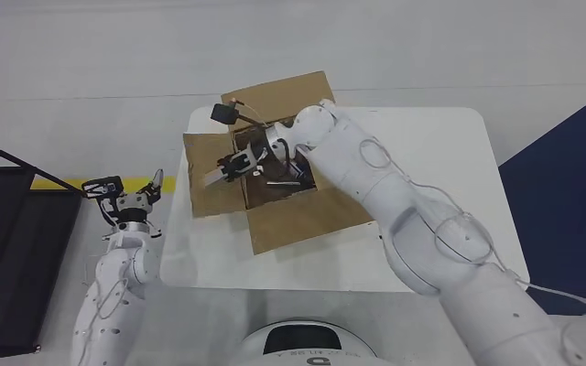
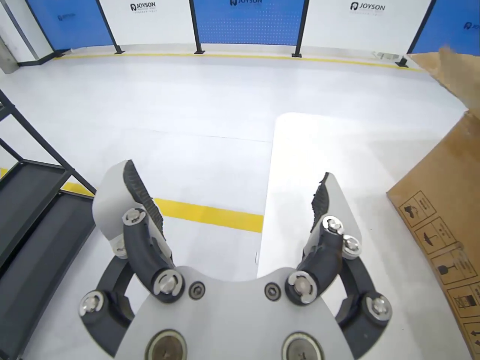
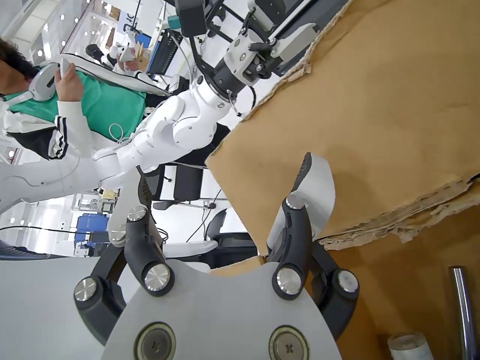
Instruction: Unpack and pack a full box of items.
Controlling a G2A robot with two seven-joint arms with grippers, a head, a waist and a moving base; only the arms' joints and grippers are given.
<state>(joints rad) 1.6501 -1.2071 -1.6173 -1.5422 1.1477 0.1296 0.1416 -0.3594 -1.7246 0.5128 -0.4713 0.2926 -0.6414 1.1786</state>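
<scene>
left gripper (image 1: 128,187) hangs wide open and empty off the table's (image 1: 430,156) left edge, near a black rack (image 2: 33,204). farther up, at frame centre, sits the open cardboard box (image 1: 284,224). right gripper (image 1: 225,170), spread wide and empty, hovers over its left flap, with a metal rod (image 3: 460,301) inside.

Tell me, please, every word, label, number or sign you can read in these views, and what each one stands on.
White partition panels: a logo and one brand word in capitals, not quoted here; the small line beneath is too small to read.
Blue partition panel: the same logo and word.
Cardboard box, outer side: a column of framed handling pictograms; their captions are too small to read.
</scene>
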